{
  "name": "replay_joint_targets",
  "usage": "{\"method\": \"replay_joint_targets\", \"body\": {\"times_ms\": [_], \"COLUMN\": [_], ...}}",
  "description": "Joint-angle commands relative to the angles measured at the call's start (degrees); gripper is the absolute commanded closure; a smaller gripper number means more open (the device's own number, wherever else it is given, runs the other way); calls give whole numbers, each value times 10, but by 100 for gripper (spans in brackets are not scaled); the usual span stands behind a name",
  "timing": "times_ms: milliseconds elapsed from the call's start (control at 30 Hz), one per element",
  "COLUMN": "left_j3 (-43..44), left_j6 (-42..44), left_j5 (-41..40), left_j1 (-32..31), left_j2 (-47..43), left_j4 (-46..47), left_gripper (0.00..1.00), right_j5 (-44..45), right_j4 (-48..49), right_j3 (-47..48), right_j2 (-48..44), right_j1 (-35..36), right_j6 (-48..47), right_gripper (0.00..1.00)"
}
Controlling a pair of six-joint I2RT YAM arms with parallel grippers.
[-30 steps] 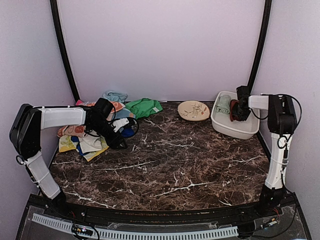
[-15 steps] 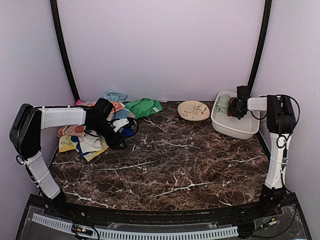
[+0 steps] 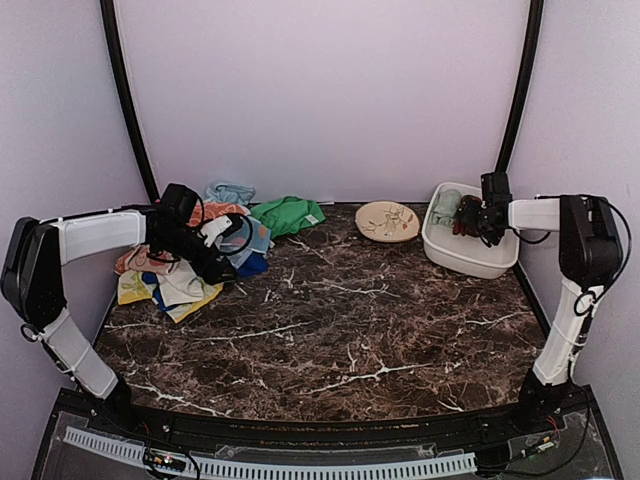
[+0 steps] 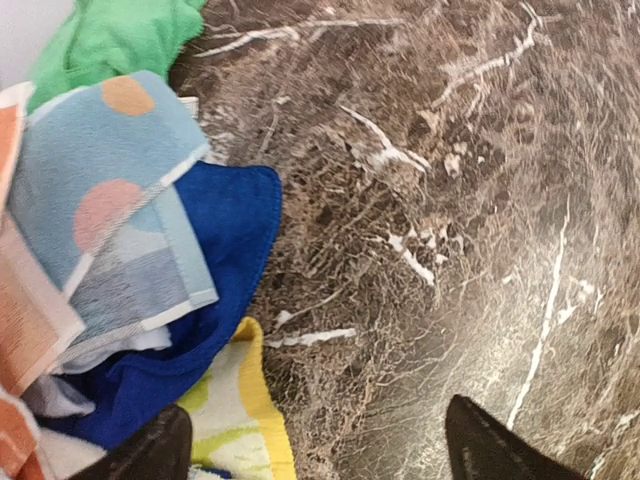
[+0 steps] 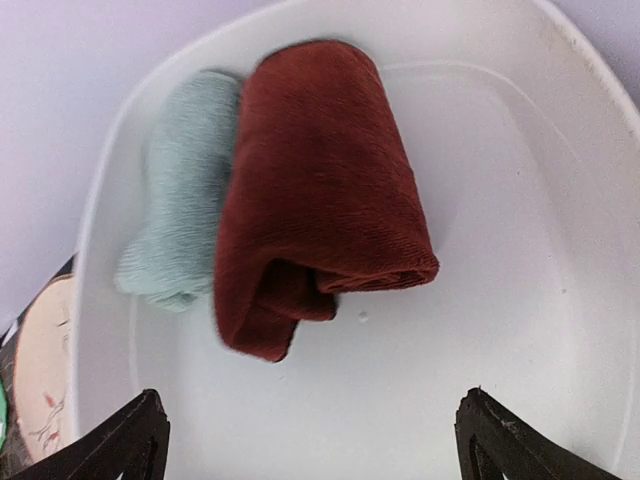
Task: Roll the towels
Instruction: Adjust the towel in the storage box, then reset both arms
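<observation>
The worktop point(image 4: 450, 200) is polished dark marble, white-veined; maroon towel point(image 5: 320, 180) finely ribbed matt cloth; mint towel point(image 5: 185, 190) soft, fuzzy; tub point(image 5: 520, 330) smooth white plastic.

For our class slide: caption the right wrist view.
Open right gripper over white tub holding rolled maroon towel beside mint-green towel.

Looks down into a white tub point(image 5: 560, 250). Holds two rolls lying side by side and touching: maroon towel point(image 5: 320, 180) in the middle, pale mint-green towel point(image 5: 185, 190) on its left, against the tub wall. Shows right gripper point(image 5: 310, 400) spread wide and empty. Catches a sliver of cream plate point(image 5: 40, 380) outside the tub, lower left.
</observation>
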Motion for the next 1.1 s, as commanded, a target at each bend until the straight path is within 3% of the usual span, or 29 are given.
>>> {"method": "replay_joint_targets", "body": {"times_ms": [0,133,267,333,433,500,633,800,900,1033,1067], "left_j3": [-29,-46,-83,-146,-281,-344,-380,-463,-489,-515,-527], "left_j6": [-27,-64,-124,-166,-203,-224,-233,-251,-263,-261,-264], "left_j5": [-15,39,101,129,125,110,86,67,23,-34,-53], "left_j1": [31,113,198,240,252,251,252,252,251,238,232], "left_j2": [-89,-104,-86,-100,-129,-125,-85,-65,-76,-66,-47], "left_j4": [55,95,167,272,497,615,709,913,936,976,1029], "left_gripper": [1,1,1,1,1,1,1,1,1,1,1], "right_j5": [21,46,27,44,115,142,161,165,211,177,173], "right_j4": [70,185,405,505,561,559,589,617,651,717,740], "right_j3": [-65,-194,-421,-512,-601,-628,-640,-619,-636,-657,-667], "right_j2": [-122,-248,-405,-454,-494,-504,-493,-440,-433,-381,-367], "right_j1": [31,68,77,77,74,71,68,68,65,55,55], "right_j6": [-57,-164,-222,-207,-176,-188,-201,-295,-321,-353,-353], "right_gripper": [0,0,0,0,0,0,0,0,0,0,0]}}
